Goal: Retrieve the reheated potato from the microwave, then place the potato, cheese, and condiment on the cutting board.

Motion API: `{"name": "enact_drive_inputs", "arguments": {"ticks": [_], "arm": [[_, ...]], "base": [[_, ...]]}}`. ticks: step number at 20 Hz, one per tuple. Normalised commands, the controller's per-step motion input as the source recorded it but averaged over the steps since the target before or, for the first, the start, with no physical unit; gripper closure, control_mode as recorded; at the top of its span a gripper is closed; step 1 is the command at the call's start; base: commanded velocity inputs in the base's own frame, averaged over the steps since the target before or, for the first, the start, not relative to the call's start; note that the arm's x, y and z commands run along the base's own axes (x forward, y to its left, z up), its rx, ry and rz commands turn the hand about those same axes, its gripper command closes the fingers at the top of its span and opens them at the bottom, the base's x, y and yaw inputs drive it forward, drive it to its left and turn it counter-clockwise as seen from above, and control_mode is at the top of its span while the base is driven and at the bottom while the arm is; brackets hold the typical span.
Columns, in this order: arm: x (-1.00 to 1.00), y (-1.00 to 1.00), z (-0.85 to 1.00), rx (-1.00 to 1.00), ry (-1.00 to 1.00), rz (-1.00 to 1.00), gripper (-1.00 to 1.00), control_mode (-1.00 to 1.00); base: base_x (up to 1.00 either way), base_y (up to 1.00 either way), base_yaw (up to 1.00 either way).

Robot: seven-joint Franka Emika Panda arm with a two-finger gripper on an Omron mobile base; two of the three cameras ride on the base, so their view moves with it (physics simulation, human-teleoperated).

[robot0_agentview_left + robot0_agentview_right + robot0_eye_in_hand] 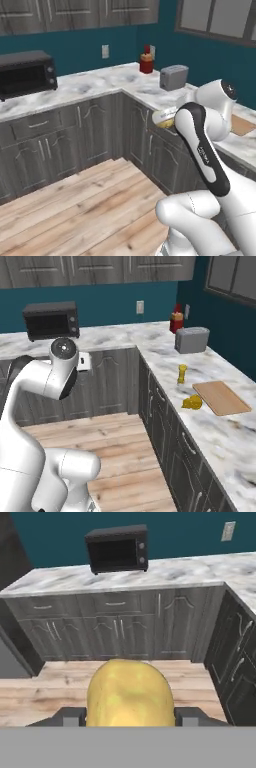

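My gripper (130, 718) is shut on the potato (130, 694), a smooth pale-yellow lump held between the two dark fingers (69, 716) above the wooden floor. In the left base view the potato (162, 118) peeks out behind my arm, just off the counter's edge. The cutting board (221, 397) lies flat on the right-hand counter. The cheese (192, 402) sits just left of the board, and the yellow condiment (182, 374) jar stands a little farther back. The microwave is out of view.
A small black toaster oven (117, 549) stands on the far counter. A grey toaster (192, 339) and a red bottle (176, 319) occupy the corner. Dark cabinets (115, 629) line both counters around the open wooden floor (115, 441).
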Motion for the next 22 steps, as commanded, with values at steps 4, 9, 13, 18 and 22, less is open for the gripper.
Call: {"name": "enact_drive_inputs", "arguments": {"ticks": [4, 9, 13, 18, 22], "arm": [[0.00, 0.00, 0.00, 0.00, 0.00, 0.00, 1.00, 1.00], [0.00, 0.00, 0.00, 0.00, 0.00, 0.00, 1.00, 1.00], [0.00, 0.00, 0.00, 0.00, 0.00, 0.00, 1.00, 1.00], [0.00, 0.00, 0.00, 0.00, 0.00, 0.00, 1.00, 1.00], [0.00, 0.00, 0.00, 0.00, 0.00, 0.00, 1.00, 1.00]], "base": [[0.47, -0.11, -0.42], [0.40, -0.10, -0.49], [0.38, -0.09, -0.52], [0.39, -0.10, -0.51], [0.42, -0.10, -0.48]]}}
